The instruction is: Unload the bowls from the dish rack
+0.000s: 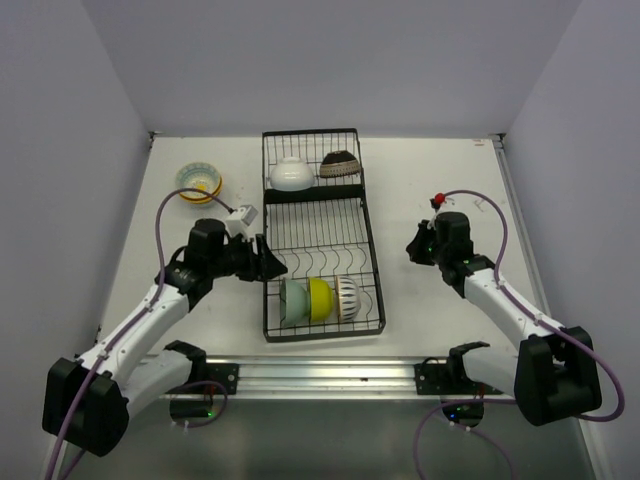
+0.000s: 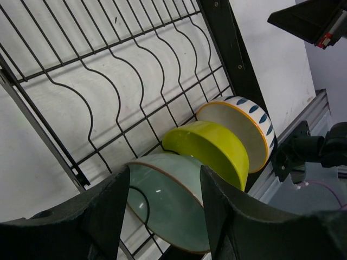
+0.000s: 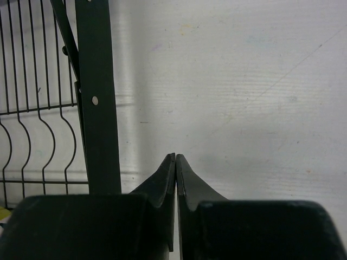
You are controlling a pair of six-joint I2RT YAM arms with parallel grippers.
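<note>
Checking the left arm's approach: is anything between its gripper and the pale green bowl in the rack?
Only a thin rack wire. The left gripper has its jaws apart, and the pale green bowl shows behind the wire in the gap between them. The yellow-green bowl stands close on its far side, not in the way of the approach.

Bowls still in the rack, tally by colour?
white bowl: 1
dark brown patterned bowl: 1
pale green bowl: 1
yellow-green bowl: 1
white bowl with dark stripes: 1
Total: 5 in the dish rack
Not counted: the stack of bowls outside it, to the left. How many bowls it holds cannot be told.
</note>
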